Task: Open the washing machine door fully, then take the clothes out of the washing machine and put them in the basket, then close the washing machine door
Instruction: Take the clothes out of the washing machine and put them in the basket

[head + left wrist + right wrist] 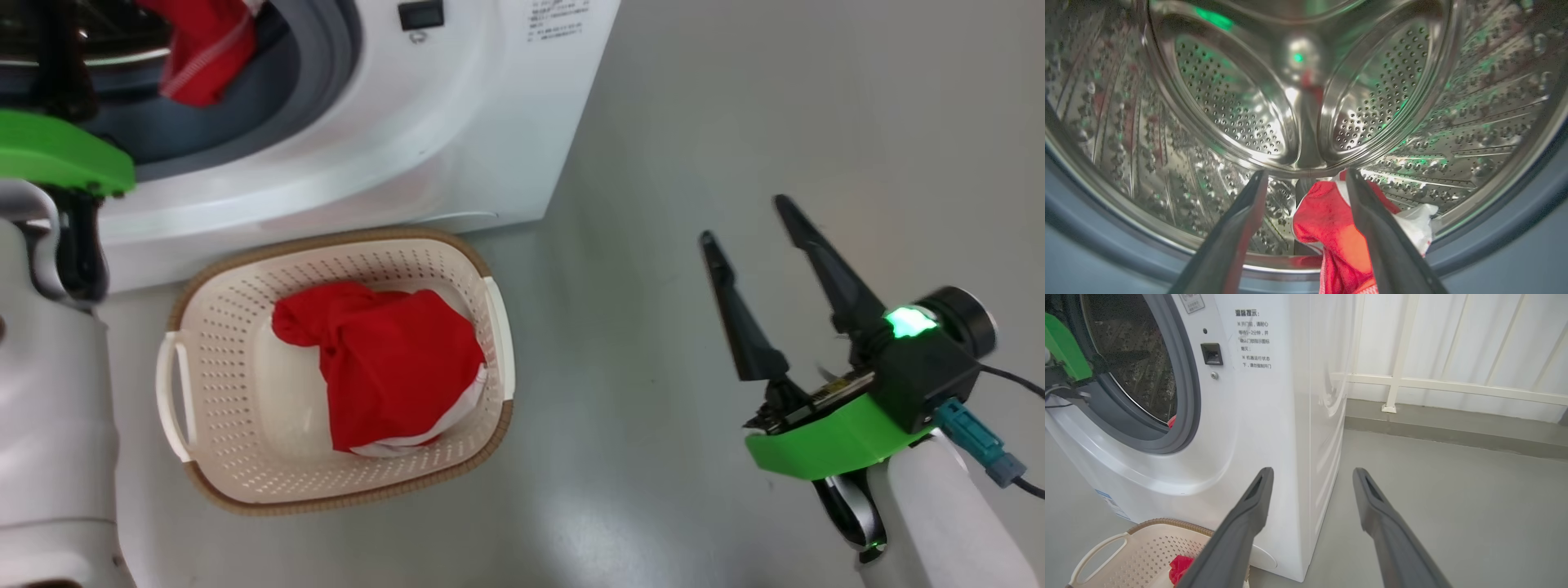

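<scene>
My left gripper (1306,175) reaches into the washing machine's (457,122) steel drum (1229,102) and stands open. A red garment with white trim (1327,220) lies at the drum's front lip, just beyond and below its fingertips. The same garment (204,49) shows at the drum mouth in the head view. Another red garment (384,359) lies in the cream basket (326,241) on the floor before the machine. My right gripper (751,220) hovers open and holds nothing, over the floor to the right of the basket. The washing machine door is out of view.
Grey floor (694,122) stretches to the right of the machine. A white railing and wall (1433,386) stand behind it. The basket's rim (1163,522) sits close against the machine's front, low and left of my right gripper's fingers (1241,522).
</scene>
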{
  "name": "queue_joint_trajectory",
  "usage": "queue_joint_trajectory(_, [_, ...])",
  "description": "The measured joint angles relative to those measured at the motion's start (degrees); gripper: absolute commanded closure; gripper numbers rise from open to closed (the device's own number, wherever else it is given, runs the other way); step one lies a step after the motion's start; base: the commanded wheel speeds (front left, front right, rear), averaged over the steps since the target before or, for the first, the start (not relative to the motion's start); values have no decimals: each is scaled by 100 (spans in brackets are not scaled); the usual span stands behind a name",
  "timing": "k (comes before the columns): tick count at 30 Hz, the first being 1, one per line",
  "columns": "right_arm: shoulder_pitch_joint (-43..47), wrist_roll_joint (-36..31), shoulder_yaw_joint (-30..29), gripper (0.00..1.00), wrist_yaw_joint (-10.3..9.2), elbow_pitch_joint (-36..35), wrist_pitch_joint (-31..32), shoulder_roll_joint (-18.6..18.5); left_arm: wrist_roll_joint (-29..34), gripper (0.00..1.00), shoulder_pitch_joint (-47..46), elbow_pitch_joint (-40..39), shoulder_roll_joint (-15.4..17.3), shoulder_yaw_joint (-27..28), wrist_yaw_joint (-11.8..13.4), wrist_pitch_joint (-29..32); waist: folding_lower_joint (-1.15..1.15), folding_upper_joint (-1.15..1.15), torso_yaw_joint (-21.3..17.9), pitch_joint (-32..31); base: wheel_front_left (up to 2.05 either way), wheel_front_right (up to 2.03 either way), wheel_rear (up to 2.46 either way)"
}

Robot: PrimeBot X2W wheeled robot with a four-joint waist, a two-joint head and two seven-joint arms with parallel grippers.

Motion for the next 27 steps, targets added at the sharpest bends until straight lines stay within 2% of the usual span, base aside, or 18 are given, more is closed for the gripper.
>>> queue_joint_trajectory(3, [-73,-52,198,0,1,-44,0,-32,-254,0,-294,494,15,77,-35,-15,0,0,-62,137,0,0,0])
queue_joint_trajectory(6, [-85,-62,471,0,1,-88,0,-90,-782,0,-542,943,3,-16,-38,131,0,0,-158,193,0,0,0])
queue_joint_trajectory(10, [-103,-37,801,0,8,3,0,-177,-1672,0,-758,1169,-25,-342,-40,809,0,0,-248,189,0,0,0])
queue_joint_trajectory(13, [-144,9,855,0,9,12,0,-232,-2150,0,-770,1234,81,-606,-40,1301,0,0,-296,147,0,0,0])
queue_joint_trajectory(16, [-144,55,893,0,9,-7,0,-250,-2327,0,-768,1351,279,-911,-40,1749,0,0,-358,110,0,0,0])
queue_joint_trajectory(19, [-144,65,992,0,9,-16,0,-250,-2641,0,-766,1363,336,-1162,-40,2128,0,0,-420,91,0,0,0])
queue_joint_trajectory(27, [-148,160,1053,0,9,-87,0,-236,-3025,0,-751,1399,575,-1570,-40,2462,0,0,-614,110,0,0,0])
